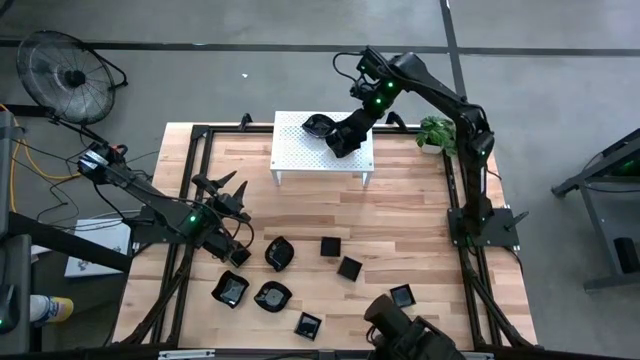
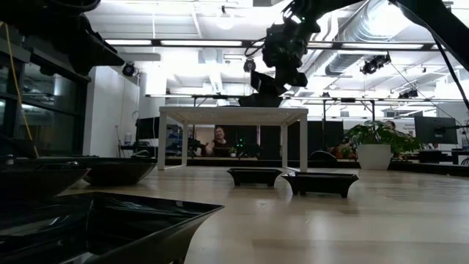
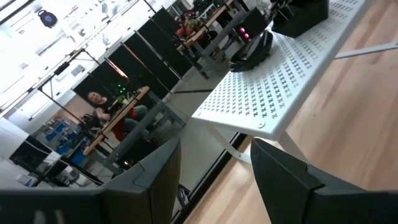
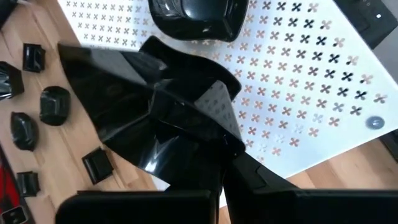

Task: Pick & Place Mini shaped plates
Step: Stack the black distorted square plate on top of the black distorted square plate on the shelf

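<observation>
the right gripper point(image 4: 221, 177) is clamped tight on the rim of a wavy-edged black plate point(image 4: 149, 118), holding it tilted just above the white perforated stand point(image 4: 323, 81). right ahead of the held plate, another rounded black plate point(image 4: 196, 15) already sits on the stand.

the likely trouble is a thin rim pinch on glossy ware: the plate could swing or slip out before it is set flat. if it goes down where it hangs now, its far edge may knock or ride up on the plate ahead, or its near edge may overhang the stand's border and tip off.

the left gripper point(image 3: 211, 180) waits low over the wooden table point(image 1: 400, 210), fingers partly open and empty, with the loose plates point(image 1: 275, 253) just beside it; a careless move there could scatter them.
</observation>
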`<control>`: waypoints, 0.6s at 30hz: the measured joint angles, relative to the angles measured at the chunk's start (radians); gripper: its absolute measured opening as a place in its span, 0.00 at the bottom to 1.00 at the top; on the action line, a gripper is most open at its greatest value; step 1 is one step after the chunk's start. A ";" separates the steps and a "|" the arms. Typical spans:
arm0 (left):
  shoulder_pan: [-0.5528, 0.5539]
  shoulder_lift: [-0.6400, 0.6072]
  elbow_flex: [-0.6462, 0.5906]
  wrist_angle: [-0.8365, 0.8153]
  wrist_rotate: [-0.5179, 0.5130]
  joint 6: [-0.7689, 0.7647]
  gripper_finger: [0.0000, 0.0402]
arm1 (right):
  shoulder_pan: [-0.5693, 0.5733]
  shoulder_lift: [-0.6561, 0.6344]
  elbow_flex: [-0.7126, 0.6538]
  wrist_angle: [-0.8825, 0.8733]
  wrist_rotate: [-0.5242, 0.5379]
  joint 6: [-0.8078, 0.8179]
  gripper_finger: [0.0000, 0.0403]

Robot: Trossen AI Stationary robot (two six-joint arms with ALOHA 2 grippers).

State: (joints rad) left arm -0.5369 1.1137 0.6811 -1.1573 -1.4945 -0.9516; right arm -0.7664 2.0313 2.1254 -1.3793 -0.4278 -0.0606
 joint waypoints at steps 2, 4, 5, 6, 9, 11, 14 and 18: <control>0.000 0.000 0.000 0.004 0.006 0.000 0.47 | -0.004 0.000 -0.006 0.002 -0.015 -0.008 0.00; 0.000 0.000 0.000 0.011 0.016 0.000 0.47 | -0.007 0.000 -0.008 0.001 -0.036 -0.018 0.00; 0.000 0.000 0.000 0.013 0.016 0.000 0.47 | -0.007 0.000 -0.008 0.003 -0.046 -0.022 0.00; 0.000 0.000 0.000 0.014 0.016 0.000 0.47 | -0.007 0.000 -0.008 0.008 -0.053 -0.027 0.00; 0.000 0.000 0.000 0.020 0.013 0.000 0.47 | -0.004 0.000 -0.008 0.024 -0.062 -0.033 0.00; 0.000 0.000 0.000 0.029 0.012 0.000 0.47 | 0.002 0.000 -0.008 0.028 -0.087 -0.034 0.00; 0.000 0.000 0.000 0.033 0.010 0.000 0.47 | 0.016 0.000 -0.008 0.040 -0.104 -0.036 0.00; 0.000 0.000 0.000 0.033 -0.007 0.000 0.47 | 0.034 0.021 -0.008 0.050 -0.110 -0.033 0.00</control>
State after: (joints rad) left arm -0.5369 1.1137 0.6811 -1.1242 -1.5017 -0.9512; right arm -0.7324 2.0527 2.1178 -1.3290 -0.5375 -0.0934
